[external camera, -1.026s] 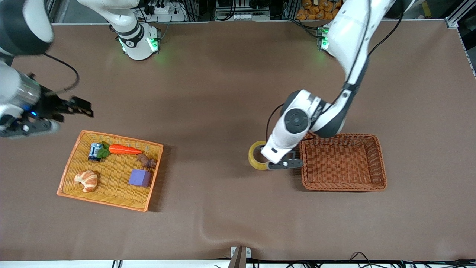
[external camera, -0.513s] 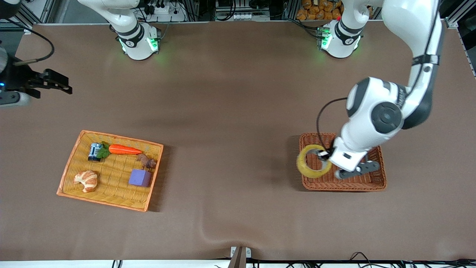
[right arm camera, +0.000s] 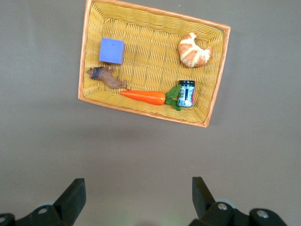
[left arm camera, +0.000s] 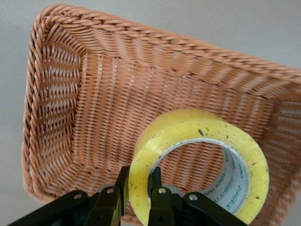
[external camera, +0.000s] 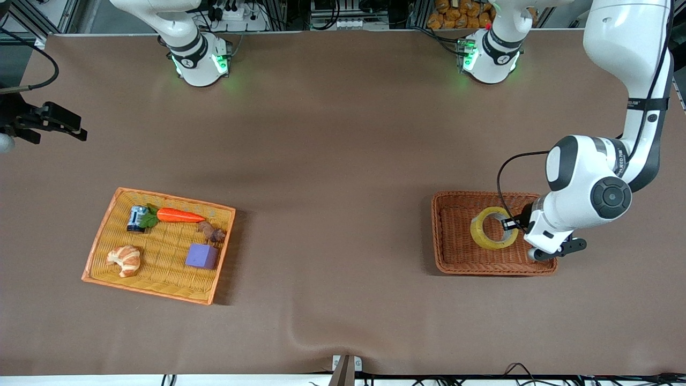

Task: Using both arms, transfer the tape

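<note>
The tape (external camera: 489,229), a yellowish ring with a pale core, hangs over the brown wicker basket (external camera: 455,257) at the left arm's end of the table. My left gripper (external camera: 512,224) is shut on the tape's wall, one finger inside the ring and one outside, as the left wrist view shows (left arm camera: 139,181). There the tape (left arm camera: 197,136) hangs flat above the basket's floor (left arm camera: 113,103). My right gripper (external camera: 69,124) is open and empty, up over the bare table at the right arm's end; its fingers (right arm camera: 75,195) are spread wide in the right wrist view.
An orange-rimmed yellow basket (external camera: 102,236) at the right arm's end holds a carrot (external camera: 179,215), a croissant (external camera: 124,260), a purple cube (external camera: 202,255), a small jar (external camera: 136,218) and a brown root (external camera: 211,232). The brown table lies between the two baskets.
My left arm has carried the tape from beside the brown basket to over its inside. My right gripper has drawn back toward the table's edge, away from the yellow basket.
</note>
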You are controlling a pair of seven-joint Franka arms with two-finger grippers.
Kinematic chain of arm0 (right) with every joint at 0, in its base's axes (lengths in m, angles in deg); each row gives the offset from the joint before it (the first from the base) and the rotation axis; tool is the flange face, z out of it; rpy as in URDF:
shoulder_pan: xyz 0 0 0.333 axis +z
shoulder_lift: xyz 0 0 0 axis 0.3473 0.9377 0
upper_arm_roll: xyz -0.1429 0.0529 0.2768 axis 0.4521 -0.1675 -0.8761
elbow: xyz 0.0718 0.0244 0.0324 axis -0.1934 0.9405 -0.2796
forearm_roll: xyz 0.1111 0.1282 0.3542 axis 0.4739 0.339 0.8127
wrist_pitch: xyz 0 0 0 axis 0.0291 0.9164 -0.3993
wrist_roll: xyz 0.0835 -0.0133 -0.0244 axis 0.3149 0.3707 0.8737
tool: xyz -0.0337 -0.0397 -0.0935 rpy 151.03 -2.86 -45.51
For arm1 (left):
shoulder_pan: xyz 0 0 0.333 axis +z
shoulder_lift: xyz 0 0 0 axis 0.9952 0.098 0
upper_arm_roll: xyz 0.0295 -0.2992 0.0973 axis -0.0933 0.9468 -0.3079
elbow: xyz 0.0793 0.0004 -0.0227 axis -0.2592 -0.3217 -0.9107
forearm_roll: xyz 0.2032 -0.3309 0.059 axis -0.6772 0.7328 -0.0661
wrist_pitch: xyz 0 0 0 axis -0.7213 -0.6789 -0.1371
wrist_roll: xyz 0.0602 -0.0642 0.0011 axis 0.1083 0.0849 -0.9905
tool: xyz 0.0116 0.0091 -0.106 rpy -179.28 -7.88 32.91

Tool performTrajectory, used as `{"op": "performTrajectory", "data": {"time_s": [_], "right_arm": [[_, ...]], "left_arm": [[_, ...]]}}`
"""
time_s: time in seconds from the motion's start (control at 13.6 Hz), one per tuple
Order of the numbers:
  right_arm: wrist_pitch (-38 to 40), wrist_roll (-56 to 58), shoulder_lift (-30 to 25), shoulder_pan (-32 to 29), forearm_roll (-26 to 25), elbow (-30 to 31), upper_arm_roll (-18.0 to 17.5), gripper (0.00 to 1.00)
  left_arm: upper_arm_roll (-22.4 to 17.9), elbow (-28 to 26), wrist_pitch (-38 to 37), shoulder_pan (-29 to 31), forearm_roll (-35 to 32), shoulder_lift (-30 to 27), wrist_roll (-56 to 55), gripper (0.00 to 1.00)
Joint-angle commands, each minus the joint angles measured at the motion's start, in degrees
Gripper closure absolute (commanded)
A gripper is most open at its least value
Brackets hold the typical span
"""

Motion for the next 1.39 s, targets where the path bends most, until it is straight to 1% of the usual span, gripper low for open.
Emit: {"op": "performTrajectory", "data": {"time_s": [0.0, 0.07, 0.15, 0.22, 0.37, 0.44, 0.51, 0.66, 0.81, 0.88, 1.03, 1.17, 1.32], "right_arm": [[0.14, -4.12, -0.70, 0.94, 0.35, 0.32, -0.23, 0.00], [0.23, -3.68, -0.70, 0.68, 0.44, 0.24, -0.23, 0.00], [0.32, -3.51, -0.70, 0.67, 0.70, 0.23, -0.23, 0.00], [0.75, -3.33, -0.78, 0.67, 1.40, 0.15, -0.41, 0.00], [1.55, -3.06, -0.87, 0.76, 1.41, 0.06, -1.11, 0.00], [2.07, -2.98, -0.87, 0.76, 1.41, -0.03, -1.03, 0.00], [2.42, -3.06, -0.87, 0.85, 1.32, -0.03, -0.94, 0.00], [2.87, -3.06, -0.87, 0.94, 1.41, -0.64, -1.03, 0.00], [2.95, -3.24, -0.96, 1.20, 1.32, -0.64, -1.03, 0.00], [3.04, -3.07, -0.96, 1.11, 1.23, -0.73, -0.85, 0.00], [4.18, -3.15, -0.87, 1.20, 1.23, -0.73, -0.59, 0.00], [4.19, -3.77, -0.87, 1.64, 1.14, -0.73, -0.59, 0.00], [4.19, -3.86, -0.79, 1.64, 1.14, -0.73, -0.59, 0.00]], "left_arm": [[0.76, -3.78, 4.97, 2.73, -1.29, 0.00, 2.78, 1.00], [0.76, -3.52, 4.97, 2.82, -1.29, 0.09, 2.87, 0.96], [0.76, -3.34, 4.97, 2.74, -1.29, 0.09, 2.87, 0.26], [0.76, -2.99, 4.89, 2.74, -1.29, -0.52, 2.87, 0.00], [0.76, -2.55, 3.49, 2.56, -1.29, -4.02, 2.61, 0.00], [0.84, -1.51, 0.17, 2.56, -1.38, -6.21, 2.60, 0.00], [0.84, 0.68, -4.38, 2.39, -1.38, -8.41, 2.60, 0.00], [0.76, 8.48, -16.41, 2.73, -1.38, -11.76, 2.69, 0.00], [0.76, 16.75, -25.39, 2.74, -1.47, -13.35, 2.60, 0.00], [0.93, 18.70, -28.22, 2.56, -1.38, -14.66, 2.52, 0.00], [0.93, 18.55, -29.30, 2.47, -1.20, -19.83, 2.69, 0.00], [1.11, 18.28, -32.36, 2.12, -0.76, -23.09, 2.43, 0.00], [3.73, 16.88, -34.05, 2.56, -0.59, -25.04, 1.91, 0.00]]}}
